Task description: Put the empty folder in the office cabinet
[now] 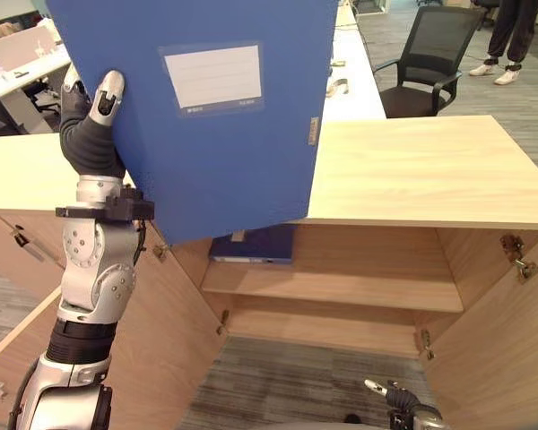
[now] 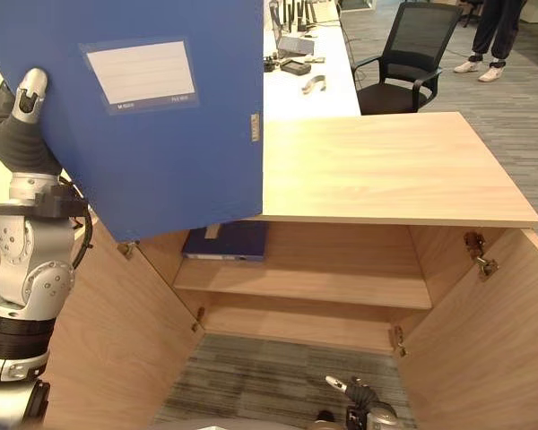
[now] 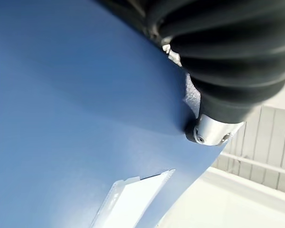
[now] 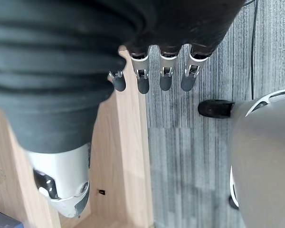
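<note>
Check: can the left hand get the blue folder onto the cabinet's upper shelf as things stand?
Probably yes. The left hand holds the blue folder above the open cabinet; the upper shelf is mostly bare beside another folder.

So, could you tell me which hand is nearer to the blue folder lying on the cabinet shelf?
Right. The left hand holds up a big blue folder far above the shelf folder; the right hand hangs low, open, at about shelf height.

Blue folder raised before the open cabinet.
The left hand grips its edge; another blue folder lies on the shelf.
</note>
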